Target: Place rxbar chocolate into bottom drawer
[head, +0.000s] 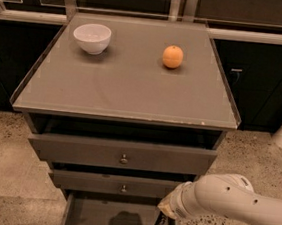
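Observation:
The bottom drawer [90, 214] of the grey-brown cabinet is pulled open, and its flat floor shows. My white arm comes in from the lower right. My gripper [159, 223] hangs down at the drawer's right end, just inside its opening, and shows only as a dark shape below the wrist. A dark shadow [125, 222] lies on the drawer floor to the left of it. The rxbar chocolate cannot be made out; it is hidden or out of view.
A white bowl [92, 37] stands at the back left of the cabinet top [128, 88] and an orange fruit [172, 56] at the back right. Two wider drawers with round knobs [124, 159] sit above, slightly open. Speckled floor lies around the cabinet.

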You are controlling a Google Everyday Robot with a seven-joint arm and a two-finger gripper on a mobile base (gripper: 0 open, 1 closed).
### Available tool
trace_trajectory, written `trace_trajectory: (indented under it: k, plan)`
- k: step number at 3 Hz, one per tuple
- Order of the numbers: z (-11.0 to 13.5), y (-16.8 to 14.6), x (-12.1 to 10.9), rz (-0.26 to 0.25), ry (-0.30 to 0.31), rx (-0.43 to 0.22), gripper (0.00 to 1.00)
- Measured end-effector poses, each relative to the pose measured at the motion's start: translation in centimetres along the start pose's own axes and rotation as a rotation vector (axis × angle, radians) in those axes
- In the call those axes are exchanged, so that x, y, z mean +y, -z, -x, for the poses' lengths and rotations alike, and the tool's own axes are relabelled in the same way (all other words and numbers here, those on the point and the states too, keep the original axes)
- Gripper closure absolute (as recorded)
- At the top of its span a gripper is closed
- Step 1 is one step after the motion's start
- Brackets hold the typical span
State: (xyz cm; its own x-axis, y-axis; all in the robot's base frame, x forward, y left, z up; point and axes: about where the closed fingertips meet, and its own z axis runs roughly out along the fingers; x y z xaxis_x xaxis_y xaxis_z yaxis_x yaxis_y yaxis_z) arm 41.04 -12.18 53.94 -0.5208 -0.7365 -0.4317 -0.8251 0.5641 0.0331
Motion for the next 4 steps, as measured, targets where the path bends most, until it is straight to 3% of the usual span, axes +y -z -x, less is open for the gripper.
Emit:
trace_trajectory:
  k: [1,3,4]
  plan:
    - [-0.7,0.0,-0.2,-0.019,-0.019,-0.013,1.00]
    - [-5.3,-9.0,-3.9,-0.039,-0.171,-0.042,1.00]
    - [-6.3,-13.9,-5.3,-0.034,-0.219,-0.037,1.00]
